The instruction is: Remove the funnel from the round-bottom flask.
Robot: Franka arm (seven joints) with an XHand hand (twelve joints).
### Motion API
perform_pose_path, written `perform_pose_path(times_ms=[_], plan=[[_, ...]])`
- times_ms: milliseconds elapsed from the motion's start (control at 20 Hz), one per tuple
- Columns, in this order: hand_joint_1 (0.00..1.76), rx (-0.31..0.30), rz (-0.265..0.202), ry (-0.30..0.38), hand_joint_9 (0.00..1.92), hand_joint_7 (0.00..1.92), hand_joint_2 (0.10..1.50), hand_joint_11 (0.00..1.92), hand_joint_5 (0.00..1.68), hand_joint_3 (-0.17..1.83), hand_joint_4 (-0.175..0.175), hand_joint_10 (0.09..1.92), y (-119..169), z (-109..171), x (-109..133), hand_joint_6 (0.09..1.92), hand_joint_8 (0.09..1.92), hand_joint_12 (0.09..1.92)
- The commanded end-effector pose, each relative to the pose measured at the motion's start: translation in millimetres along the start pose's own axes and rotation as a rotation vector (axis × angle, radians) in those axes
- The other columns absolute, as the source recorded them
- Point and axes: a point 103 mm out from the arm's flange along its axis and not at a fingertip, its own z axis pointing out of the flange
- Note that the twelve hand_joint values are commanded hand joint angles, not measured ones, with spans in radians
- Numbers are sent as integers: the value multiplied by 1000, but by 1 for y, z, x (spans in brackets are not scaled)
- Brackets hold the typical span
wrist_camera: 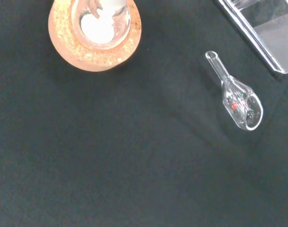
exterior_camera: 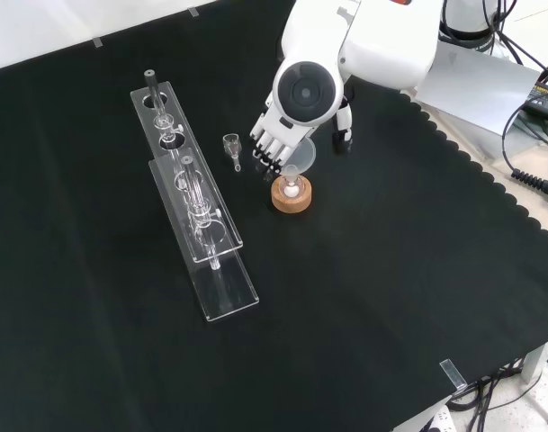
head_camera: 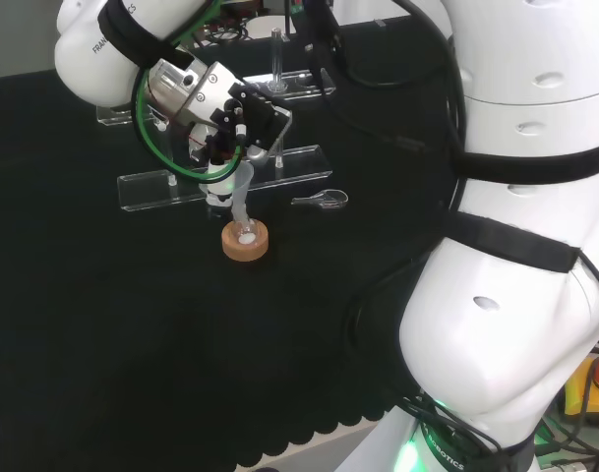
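the round-bottom flask (exterior_camera: 292,190) sits in a cork ring (exterior_camera: 291,198) on the black bench (exterior_camera: 363,297), and the funnel (exterior_camera: 300,158) stands in its neck, cone up, its long axis close to upright though it looks a little tilted in the head view. in the front view the hand (exterior_camera: 272,135) hangs just above and to the left of the funnel, fingers (exterior_camera: 266,158) pointing down and relaxed, apart, clamped on nothing that i can make out; whether they touch the cone's rim i cannot tell. the likely move is to close round the cone and draw it up along the stem. a small glass scoop (wrist_camera: 238,99) lies near the ring, beside the clear racks (exterior_camera: 197,202).
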Motion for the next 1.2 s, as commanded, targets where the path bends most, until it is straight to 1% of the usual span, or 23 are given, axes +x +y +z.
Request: perform_pose_path(times_ms=[50, 300, 400, 550, 850, 1000, 1200], plan=[[510, 25, 16, -9, 170, 0, 725, 423, 85, 190, -35, 853, 1, 0, 0, 87, 373, 1373], [523, 22, -1, 6, 221, 0, 732, 419, 97, 189, -37, 828, 4, 3, 2, 87, 435, 1373], [529, 18, -7, 2, 255, 0, 734, 419, 102, 189, -38, 811, 7, 5, 3, 87, 477, 1373], [540, 25, -3, -3, 310, 0, 738, 419, 115, 191, -42, 783, 9, 7, 3, 87, 538, 1372], [557, 31, -10, -13, 381, 0, 743, 420, 144, 200, -45, 743, 11, 9, 2, 87, 600, 1368], [565, 22, -8, -22, 414, 3, 747, 415, 173, 209, -46, 720, 11, 10, 0, 87, 635, 1360], [591, -16, 2, -36, 489, 52, 758, 415, 239, 236, -46, 669, 10, 12, -3, 87, 666, 1345]])
